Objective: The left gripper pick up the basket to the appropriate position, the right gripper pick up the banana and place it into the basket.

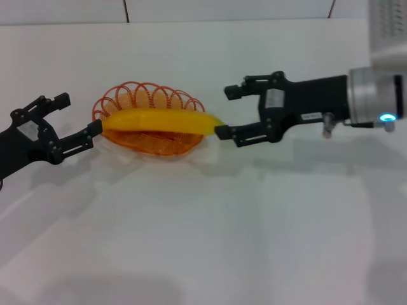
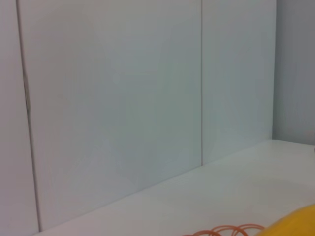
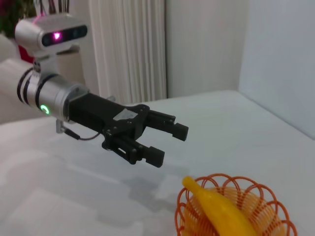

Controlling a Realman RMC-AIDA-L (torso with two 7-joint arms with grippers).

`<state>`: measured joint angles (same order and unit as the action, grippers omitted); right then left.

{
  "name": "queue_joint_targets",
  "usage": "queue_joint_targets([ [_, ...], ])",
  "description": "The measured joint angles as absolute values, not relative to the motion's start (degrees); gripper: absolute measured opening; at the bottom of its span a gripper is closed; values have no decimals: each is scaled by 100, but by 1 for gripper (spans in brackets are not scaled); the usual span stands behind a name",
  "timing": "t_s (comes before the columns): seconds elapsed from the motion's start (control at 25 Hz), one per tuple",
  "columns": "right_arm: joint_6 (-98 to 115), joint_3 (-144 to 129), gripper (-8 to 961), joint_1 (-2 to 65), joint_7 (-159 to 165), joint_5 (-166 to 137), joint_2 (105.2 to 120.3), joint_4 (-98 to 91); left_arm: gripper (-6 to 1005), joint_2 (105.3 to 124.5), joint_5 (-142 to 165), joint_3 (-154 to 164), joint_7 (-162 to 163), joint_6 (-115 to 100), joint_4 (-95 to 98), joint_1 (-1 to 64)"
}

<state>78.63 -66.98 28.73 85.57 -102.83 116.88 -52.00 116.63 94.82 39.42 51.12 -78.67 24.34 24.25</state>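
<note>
The orange wire basket (image 1: 152, 147) stands on the white table, left of centre in the head view. The yellow banana (image 1: 159, 121) lies lengthwise in it, its right tip sticking out over the rim. My left gripper (image 1: 79, 114) is open at the basket's left end, its lower finger close to the rim. My right gripper (image 1: 226, 112) is open and empty just right of the banana's tip. The right wrist view shows the banana (image 3: 221, 209) in the basket (image 3: 268, 189) and the left gripper (image 3: 170, 145) open beyond it. The left wrist view shows only an edge of the banana (image 2: 295, 223) and of the basket (image 2: 221, 230).
The white table (image 1: 210, 235) stretches out in front of the basket. A white panelled wall (image 1: 191, 9) runs along its back edge. A curtain (image 3: 128, 49) hangs beyond the table in the right wrist view.
</note>
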Motion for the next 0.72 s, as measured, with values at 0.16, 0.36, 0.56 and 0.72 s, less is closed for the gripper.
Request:
queue_joint_targets([
  [0.16,8117,-6104,833,2857,7951,-10281,11672,-4547,884,11663,9483,3928,5107,-7867,2434,2425],
  [0.36,8163,-5920,833,2760,7634,-10318,11656,-4159,884,11663,9483,3911,5106,-7865,2434,2421],
  [0.56,8142,-5910,833,2674,7381,-10318,11638,-3886,884,11663,9483,3902,5080,-7858,2434,2410],
  [0.72,8115,-5906,833,2660,7195,-10318,11632,-3696,884,11662,9505,3919,5021,-7824,2434,2378],
])
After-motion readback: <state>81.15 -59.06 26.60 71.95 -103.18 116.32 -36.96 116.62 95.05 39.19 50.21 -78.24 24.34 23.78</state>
